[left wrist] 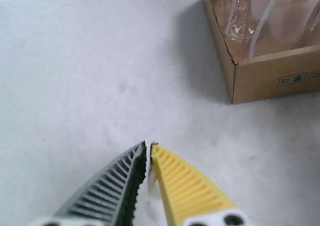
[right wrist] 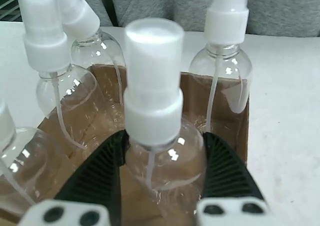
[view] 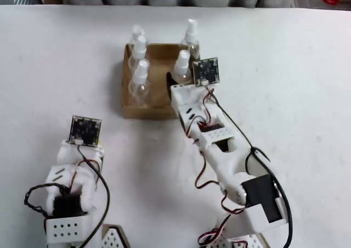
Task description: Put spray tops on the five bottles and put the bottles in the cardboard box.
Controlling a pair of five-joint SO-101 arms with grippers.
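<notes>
The cardboard box [view: 148, 112] sits mid-table with several clear bottles standing in it, each topped with a white spray top. Three stand along its left side [view: 140, 80] and one at the far right corner [view: 190, 37]. My right gripper [right wrist: 162, 136] is over the box's near right corner, its black fingers [right wrist: 100, 171] pressed to both sides of a fifth bottle [right wrist: 152, 86], which stands upright inside the box [right wrist: 235, 121]. My left gripper [left wrist: 149, 146] is shut with nothing in it, low over bare table to the left and in front of the box [left wrist: 270, 76].
The left arm [view: 71, 171] sits folded at the near left of the white table [view: 285, 67]. The right arm [view: 219, 144] stretches from the near right edge up to the box. Open table lies on both sides of the box.
</notes>
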